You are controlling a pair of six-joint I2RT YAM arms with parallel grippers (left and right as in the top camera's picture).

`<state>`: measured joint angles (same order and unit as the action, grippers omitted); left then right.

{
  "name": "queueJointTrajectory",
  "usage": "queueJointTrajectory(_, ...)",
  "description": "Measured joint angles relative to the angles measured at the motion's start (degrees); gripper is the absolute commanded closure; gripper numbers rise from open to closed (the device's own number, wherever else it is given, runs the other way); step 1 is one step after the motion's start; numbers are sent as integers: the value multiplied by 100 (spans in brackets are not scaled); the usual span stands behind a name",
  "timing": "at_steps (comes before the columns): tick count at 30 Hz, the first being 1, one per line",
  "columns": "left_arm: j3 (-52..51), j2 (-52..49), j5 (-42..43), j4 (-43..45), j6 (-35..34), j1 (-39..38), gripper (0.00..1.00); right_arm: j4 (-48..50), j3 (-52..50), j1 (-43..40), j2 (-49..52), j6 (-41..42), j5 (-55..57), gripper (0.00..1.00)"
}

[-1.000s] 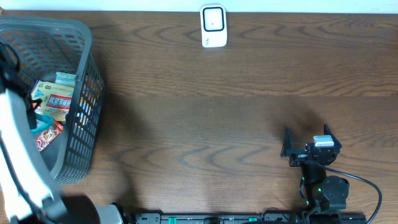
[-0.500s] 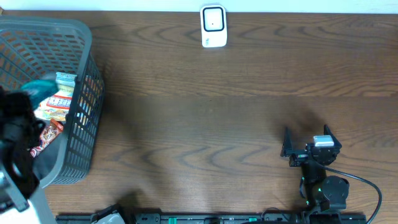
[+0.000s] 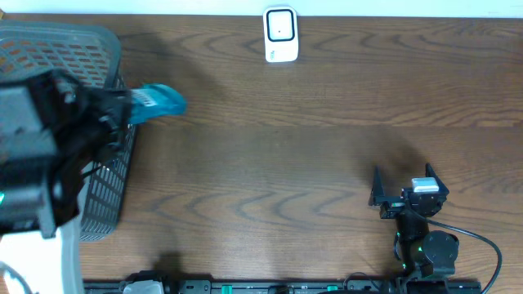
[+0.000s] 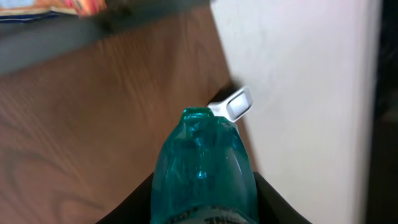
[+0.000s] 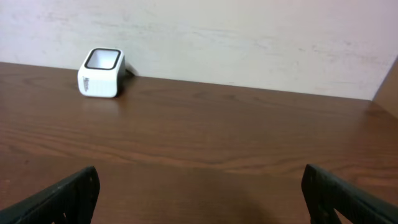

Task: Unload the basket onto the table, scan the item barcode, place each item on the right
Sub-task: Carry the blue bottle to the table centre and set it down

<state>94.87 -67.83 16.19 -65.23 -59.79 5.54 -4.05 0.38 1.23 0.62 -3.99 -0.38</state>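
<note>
Up out of the basket (image 3: 103, 196) came the left arm over the last second, so that the teal packet (image 3: 159, 101) no longer lay among the goods inside but hung above the basket's right rim. Nearest the robot's side, the right gripper (image 3: 402, 186) hung still above the table (image 3: 327, 147) with its fingers spread wide and nothing between them, well apart from everything else. Further in, the left gripper (image 4: 205, 204) was clamped on the packet's rear end, dark fingers on either side. The packet's long axis ran left to right across the table, free tip leading, and a white striped label, likely the barcode, showed near the held end. Farthest off, the white scanner (image 3: 280, 34) stood at the back edge, right of and beyond the tip; in the left wrist view it sat just past the packet's nose, so the carry probably had to run on along that line, by the left arm.
</note>
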Motion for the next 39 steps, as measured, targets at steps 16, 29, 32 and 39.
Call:
queueJointTrajectory(16, 0, -2649, -1025, 321, 828, -2682, 80, 0, 0, 0, 0, 0, 0, 1)
queueJointTrajectory(29, 0, -3893, -1956, 887, 479, -4120, 76, 0, 0, 0, 0, 0, 0, 1)
queueJointTrajectory(32, 0, -4070, -2208, 890, 345, -4354, 75, 0, 0, 0, 0, 0, 0, 1)
queueJointTrajectory(39, 22, -4553, -2693, 887, -621, -4653, 76, 0, 0, 0, 0, 0, 0, 1)
